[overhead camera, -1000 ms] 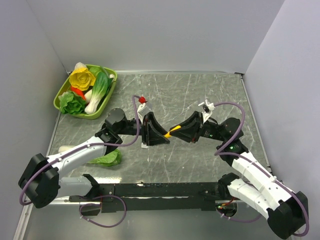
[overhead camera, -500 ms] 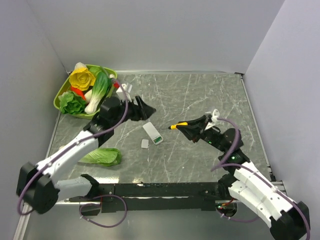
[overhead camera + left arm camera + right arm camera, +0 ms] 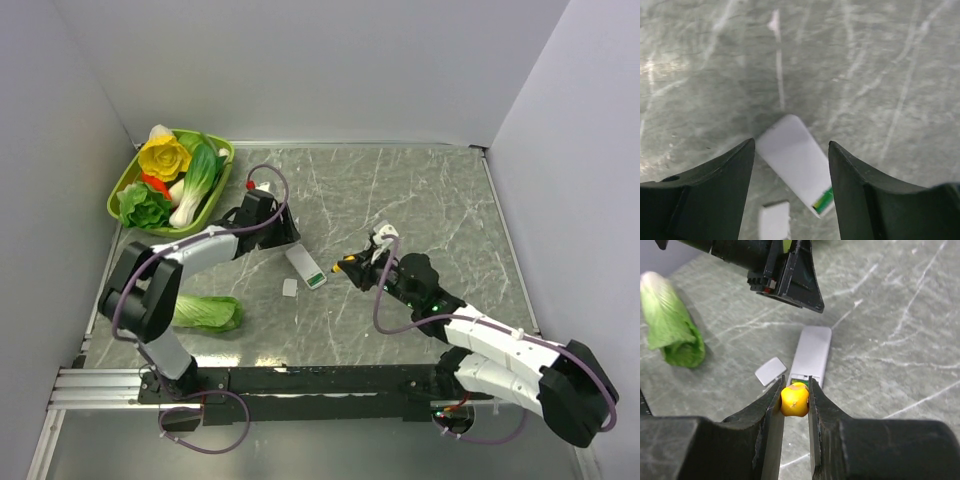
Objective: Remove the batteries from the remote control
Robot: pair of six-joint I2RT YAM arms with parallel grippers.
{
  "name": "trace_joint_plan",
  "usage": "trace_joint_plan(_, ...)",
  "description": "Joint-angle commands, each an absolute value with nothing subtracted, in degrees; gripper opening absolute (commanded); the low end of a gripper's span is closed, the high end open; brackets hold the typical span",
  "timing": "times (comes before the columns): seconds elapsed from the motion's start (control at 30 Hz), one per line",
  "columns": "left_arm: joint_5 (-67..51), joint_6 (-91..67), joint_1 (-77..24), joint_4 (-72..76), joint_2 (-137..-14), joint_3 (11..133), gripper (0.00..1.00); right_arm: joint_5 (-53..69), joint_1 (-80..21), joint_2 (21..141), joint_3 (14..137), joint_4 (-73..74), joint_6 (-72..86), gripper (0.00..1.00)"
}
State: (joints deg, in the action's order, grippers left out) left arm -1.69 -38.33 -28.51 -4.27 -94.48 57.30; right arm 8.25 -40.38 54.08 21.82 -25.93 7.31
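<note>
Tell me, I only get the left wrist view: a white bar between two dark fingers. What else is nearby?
Observer: The right fingers grip a yellow-handled screwdriver, close to the remote's green end.
Operator: Anything else on the table?
Observer: A leafy vegetable lies near the left arm's base.
Operator: Just one?
Observer: More fill a green basket in the far left corner.
</note>
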Motion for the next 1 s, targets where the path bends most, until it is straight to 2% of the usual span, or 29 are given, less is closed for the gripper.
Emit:
trace_joint_plan(0.0, -4.13, -39.29, -26.81, -2.64, -98.16, 61.86, 0.67, 4.48, -41.75, 57.74, 25.49, -27.68, 6.15, 0.00)
trace_joint_plan(0.13, -6.15, -39.55, -26.72, -1.86, -102.12, 63.37, 0.70, 7.81, -42.27, 58.71, 22.94, -34.00, 6.59, 0.00)
trace_joint_plan(0.27, -7.37, -40.95, -26.72, 1.21, -103.44, 61.88, 0.69, 5.37, -43.42, 62.13, 22.76, -36.04, 5.19, 0.00)
trace_joint_plan(0.5, -10.63, -42.01, -26.72, 3.69, -103.98, 59.07, 0.56, 4.32, -43.86, 65.92, 25.39, -35.08, 5.89, 0.00)
trace_joint_plan(0.77, -9.31, -41.75, -26.72, 3.34, -103.09, 56.60, 0.51, 4.04, -44.12, 67.32, 25.49, -35.24, 6.77, 0.00)
trace_joint_plan(0.97, -10.29, -42.63, -26.81, 4.66, -103.10, 54.76, 0.42, 4.39, -44.12, 67.76, 25.93, -35.86, 7.30, 0.00)
